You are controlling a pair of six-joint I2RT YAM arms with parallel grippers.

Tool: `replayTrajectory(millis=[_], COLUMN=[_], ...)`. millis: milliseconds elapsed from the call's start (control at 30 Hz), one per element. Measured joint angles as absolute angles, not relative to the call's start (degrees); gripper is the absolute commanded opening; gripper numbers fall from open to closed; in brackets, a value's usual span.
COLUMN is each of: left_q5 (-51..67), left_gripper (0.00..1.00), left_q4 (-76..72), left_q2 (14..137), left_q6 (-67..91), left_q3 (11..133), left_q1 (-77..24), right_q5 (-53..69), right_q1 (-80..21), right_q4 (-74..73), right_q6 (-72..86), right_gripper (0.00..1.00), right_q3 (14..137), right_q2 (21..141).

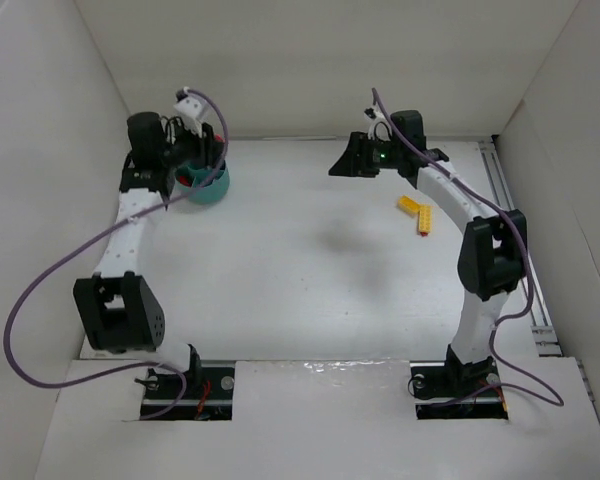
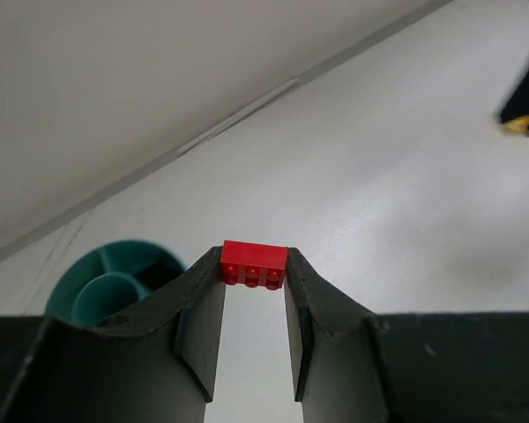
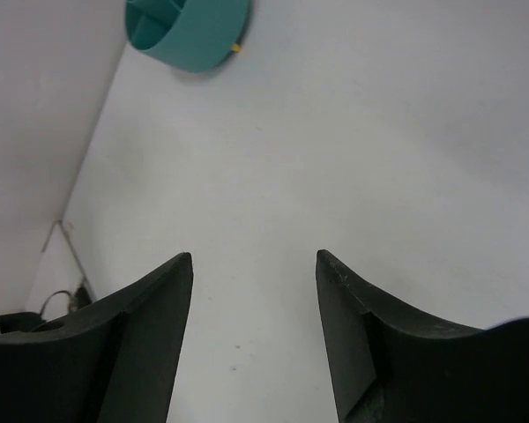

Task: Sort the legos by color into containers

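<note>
My left end effector [image 2: 254,275] is clamped on a red lego [image 2: 254,263], close by the teal bowl [image 2: 70,282]: the delivery step. Next I centre it over one compartment and release. Right end effector [image 3: 254,257] hangs apart, empty; yellow legos [image 1: 416,212] wait on the desk [image 1: 300,280].

The white table [image 1: 310,290] is boxed in by plain white walls [image 1: 310,60] on three sides. It's all lit pretty evenly, with a faint glare caught at the near edge.
</note>
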State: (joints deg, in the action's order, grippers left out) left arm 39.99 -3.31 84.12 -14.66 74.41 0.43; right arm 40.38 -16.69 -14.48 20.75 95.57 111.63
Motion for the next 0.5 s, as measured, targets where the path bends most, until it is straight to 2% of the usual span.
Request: replayTrajectory(millis=[267, 500], left_q5=[35.64, 34.85], left_gripper=[0.0, 0.0], left_q4=[19.57, 32.69], left_q2=[106.37, 113.6], left_q6=[-14.33, -19.64], left_q3=[97.86, 103.07], left_q1=[11.05, 13.96], right_q5=[34.46, 32.93], right_q1=[-13.34, -13.04], right_q4=[-19.11, -20.25], right_q6=[13.23, 10.39], right_gripper=[0.63, 0.63], right_q3=[92.75, 91.44], right_q2=[107.92, 107.7])
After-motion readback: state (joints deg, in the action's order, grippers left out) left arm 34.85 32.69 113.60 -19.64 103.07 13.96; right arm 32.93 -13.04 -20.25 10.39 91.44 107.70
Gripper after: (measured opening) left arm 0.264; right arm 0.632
